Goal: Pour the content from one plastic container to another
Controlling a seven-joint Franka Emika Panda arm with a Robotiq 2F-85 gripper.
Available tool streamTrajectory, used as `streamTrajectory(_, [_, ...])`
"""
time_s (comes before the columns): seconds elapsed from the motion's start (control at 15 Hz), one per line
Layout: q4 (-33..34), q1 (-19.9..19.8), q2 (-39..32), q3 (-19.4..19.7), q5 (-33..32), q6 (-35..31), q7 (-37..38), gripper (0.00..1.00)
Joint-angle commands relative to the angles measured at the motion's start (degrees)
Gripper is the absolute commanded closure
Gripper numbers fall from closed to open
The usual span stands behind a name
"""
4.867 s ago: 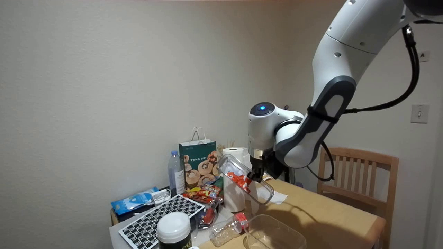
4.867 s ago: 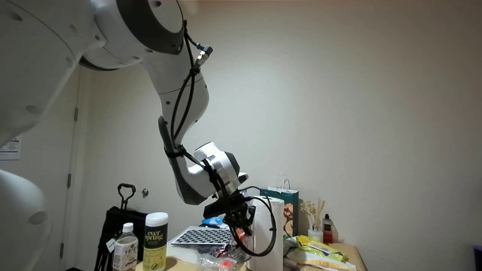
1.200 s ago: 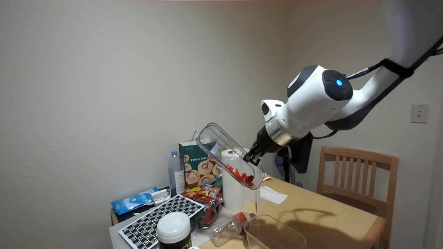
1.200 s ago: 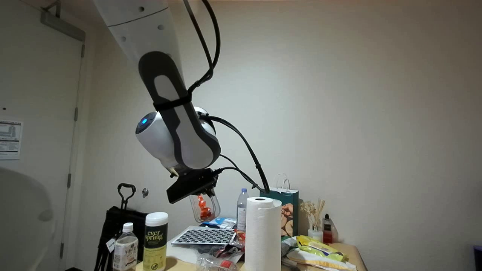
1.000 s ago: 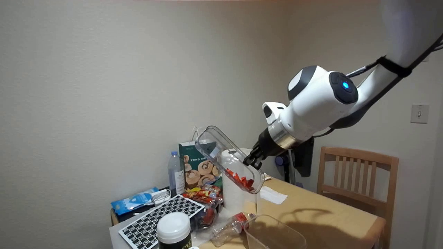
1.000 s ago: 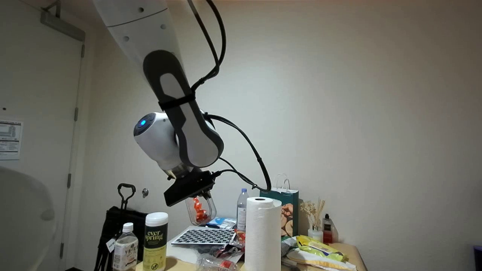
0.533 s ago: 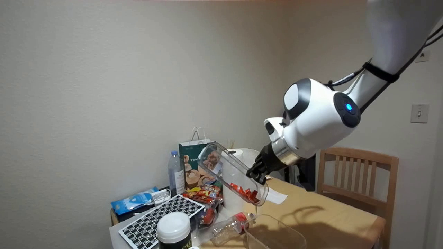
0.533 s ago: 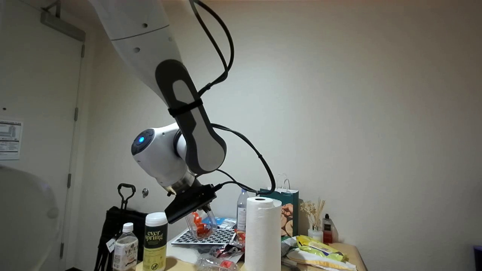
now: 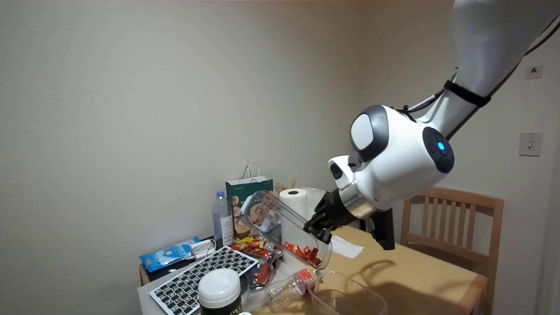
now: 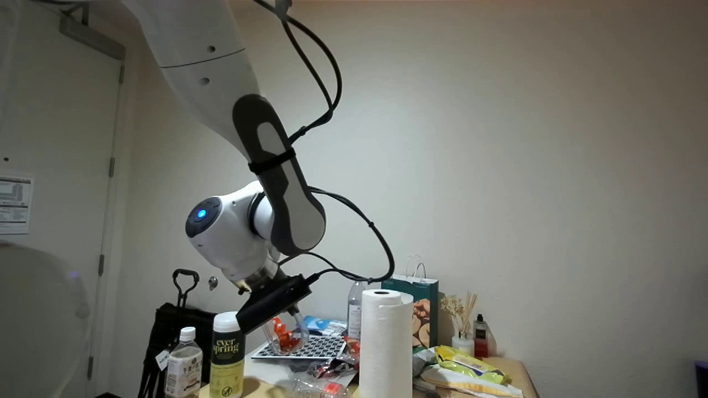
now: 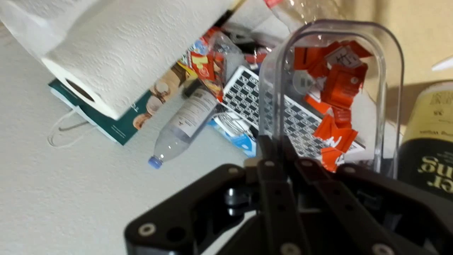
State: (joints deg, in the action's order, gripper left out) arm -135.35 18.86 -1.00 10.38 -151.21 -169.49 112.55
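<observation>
In the wrist view I see a paper towel roll (image 11: 138,46) up and left of my jaws, a shopping bag (image 11: 138,110) partly behind it, a water bottle (image 11: 189,118) to their left and a canister (image 11: 433,118) to their right. In an exterior view, a chair (image 9: 450,248) stands well to their right.

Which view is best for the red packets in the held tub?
Wrist view: the red packets appear largest there, separate pieces distinguishable inside the clear tub. Both exterior views show only a small red cluster.
</observation>
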Motion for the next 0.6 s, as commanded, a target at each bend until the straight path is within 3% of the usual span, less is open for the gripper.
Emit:
streamTrajectory(0.0, [1.7, 3.2, 1.1, -5.5, 0.7, 2.1, 0.8, 0.94])
streamTrajectory(0.2, [2.1, 4.2, 0.3, -7.7, 1.6, 4.1, -1.4, 0.95])
streamTrajectory(0.53, [2.6, 4.8, -0.5, -7.3, 1.7, 2.9, 0.0, 0.94])
